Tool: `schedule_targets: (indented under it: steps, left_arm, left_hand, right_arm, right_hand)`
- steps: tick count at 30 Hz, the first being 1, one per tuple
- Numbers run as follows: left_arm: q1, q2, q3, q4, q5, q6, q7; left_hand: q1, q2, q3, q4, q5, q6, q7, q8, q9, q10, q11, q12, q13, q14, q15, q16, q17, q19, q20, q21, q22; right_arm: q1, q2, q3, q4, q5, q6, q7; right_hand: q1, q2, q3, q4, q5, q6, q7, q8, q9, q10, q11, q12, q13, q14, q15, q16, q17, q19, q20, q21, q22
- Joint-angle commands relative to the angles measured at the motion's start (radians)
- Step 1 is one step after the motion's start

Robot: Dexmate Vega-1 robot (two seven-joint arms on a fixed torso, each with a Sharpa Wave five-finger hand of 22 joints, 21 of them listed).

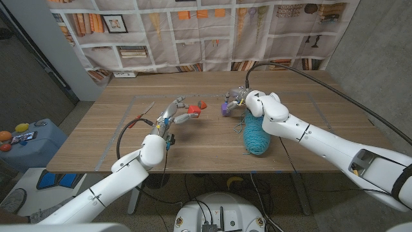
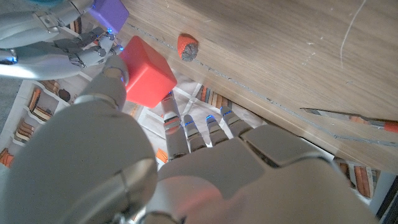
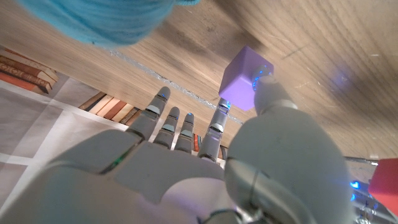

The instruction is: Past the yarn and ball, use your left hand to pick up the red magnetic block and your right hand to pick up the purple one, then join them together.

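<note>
My left hand [image 1: 172, 116] holds the red block [image 1: 193, 113] lifted off the table, left of centre. In the left wrist view the red block [image 2: 146, 72] sits pinched between the thumb [image 2: 114, 73] and the fingers. My right hand [image 1: 243, 99] pinches the purple block [image 1: 225, 108] just above the wood, to the right of the red one. The purple block [image 3: 244, 78] shows against my right thumb [image 3: 273, 87]. A gap separates the two blocks. The small orange-red ball [image 1: 203, 103] lies on the table between them, slightly farther back. The teal yarn [image 1: 256, 134] lies under my right forearm.
A thin red-handled tool [image 1: 134, 122] lies on the table left of my left hand. The wooden table [image 1: 309, 109] ends at a bookshelf-print backdrop behind. A blue box [image 1: 26, 138] with orange things stands beside the table's left edge.
</note>
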Motion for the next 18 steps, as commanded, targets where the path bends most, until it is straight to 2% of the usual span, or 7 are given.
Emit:
schedule_targets:
  steps: [1,18]
  left_arm:
    - [0.02,-0.034,-0.031,0.033,-0.075,-0.072,0.017]
    - [0.041,-0.027,-0.063,0.056,-0.15,-0.189,-0.016]
  left_hand:
    - [0.02,0.032,-0.001,0.002,0.004,0.081,-0.064,0.003,0.001,0.007,-0.002,-0.001,0.002,0.002,0.001,-0.003,0.001,0.003,0.007,0.002,0.003]
    - [0.021,0.035,-0.005,0.002,0.006,0.08,-0.064,-0.002,0.002,0.007,0.001,-0.002,0.002,0.0,0.005,-0.004,0.001,0.006,0.008,0.003,0.003]
  right_arm:
    - [-0.057,-0.033,0.078,-0.093,0.126,-0.05,-0.051]
    - [-0.123,-0.099,0.196,-0.192,0.415,-0.059,-0.129]
  right_hand:
    - [0.003,0.017,-0.002,0.006,0.002,0.065,-0.037,0.032,0.019,0.011,-0.001,0.003,0.003,0.005,0.003,0.003,0.002,0.005,-0.002,-0.004,0.003]
    - [0.002,0.027,-0.008,0.008,-0.003,0.073,-0.037,0.039,0.023,0.004,0.004,-0.005,0.003,-0.005,0.011,0.0,0.005,-0.001,-0.003,-0.007,0.003]
